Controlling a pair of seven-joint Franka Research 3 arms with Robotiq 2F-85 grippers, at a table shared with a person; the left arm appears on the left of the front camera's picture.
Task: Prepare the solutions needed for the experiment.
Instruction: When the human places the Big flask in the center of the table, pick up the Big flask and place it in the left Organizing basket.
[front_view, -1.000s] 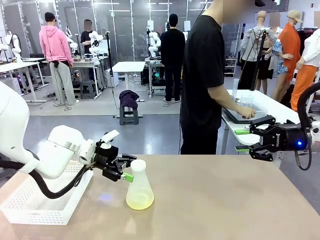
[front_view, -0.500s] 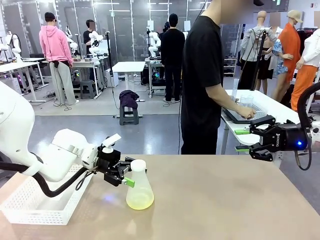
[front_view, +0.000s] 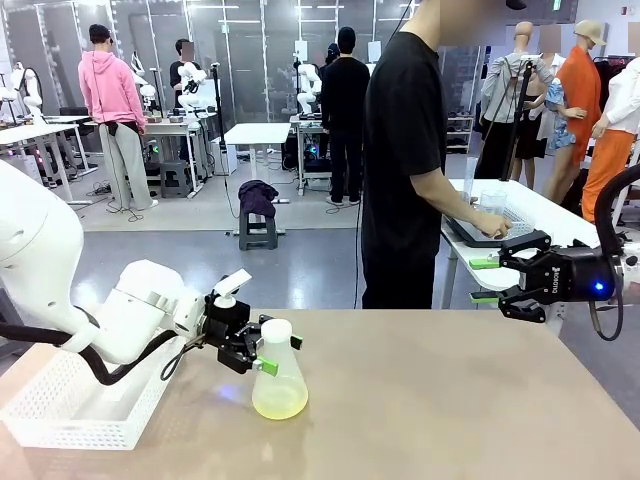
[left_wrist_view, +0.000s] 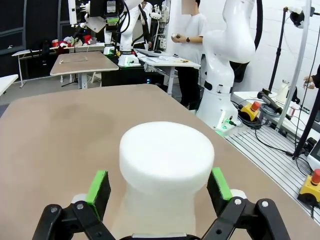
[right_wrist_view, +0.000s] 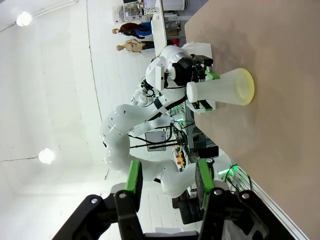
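**Left gripper lined up on the flask neck, grip not made**

We're early in this one, by the look of it. The flask (front_view: 278, 371) stands upright on the bench (front_view: 450, 400), left of the middle, with the solution (front_view: 279, 402) sitting in its base, and nothing has been poured or mixed that we can see. Our left gripper (front_view: 268, 353) is at the neck, just under the white cap. From the left wrist we see the green pads (left_wrist_view: 98, 186) either side of the neck with a gap on each side, so the jaws are spread and nothing is held. Closing, lifting and whatever pouring follows all look to be ahead of us.

Our right gripper (front_view: 486, 279) hangs off the bench's far right edge, jaws apart, empty, well away from the flask.

The solution is a shallow pale yellow layer, translucent, glowing a little through the frosted whitish wall. From the right wrist it shows as a yellow band at the wide end. The level is low, so we judge slosh a minor worry once the flask is lifted, though the smooth tapered neck could slip
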